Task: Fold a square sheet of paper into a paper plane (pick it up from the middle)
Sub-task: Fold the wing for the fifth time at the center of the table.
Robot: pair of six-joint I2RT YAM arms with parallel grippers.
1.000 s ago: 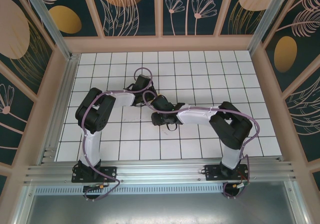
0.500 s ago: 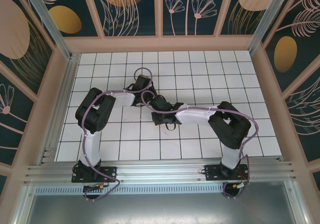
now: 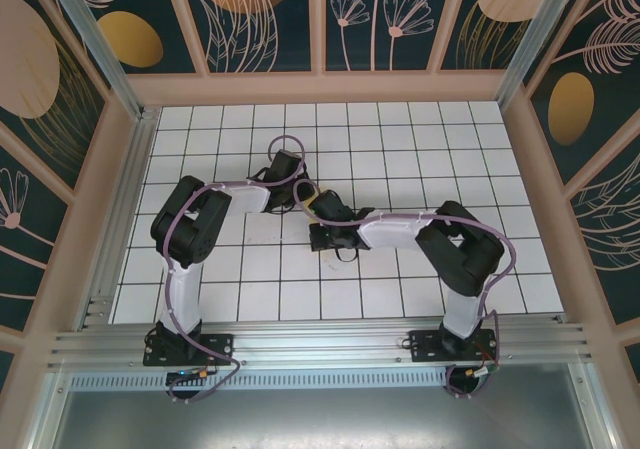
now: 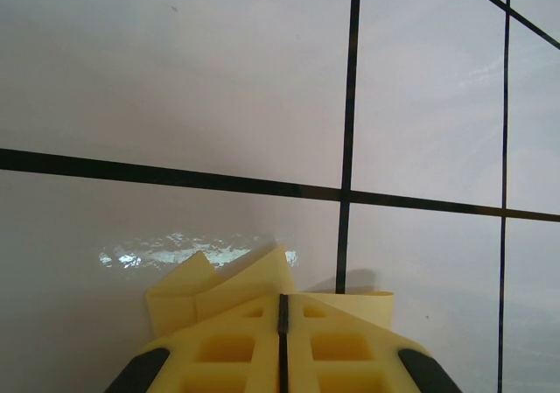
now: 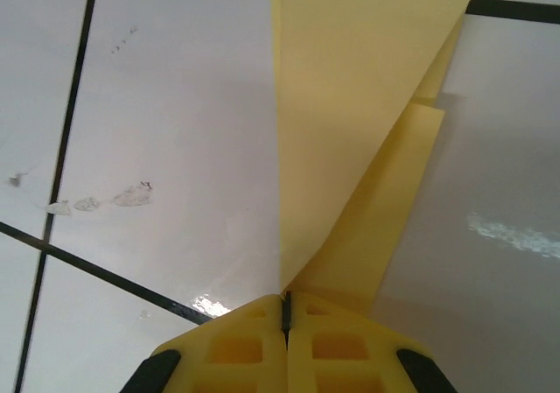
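evidently the folding is well under way but not finished: the yellow paper [image 5: 350,104] is not a flat square, it shows several layers and angled folded edges, yet no clean narrow dart can be made out. the left gripper [image 4: 282,298] has its fingers pressed together on one folded end and the right gripper [image 5: 284,298] pinches another layered edge, so the paper is held between the two, low over the middle of the white grid table [image 3: 400,129]. by this reading, the last creases and the wing folds are left to do.
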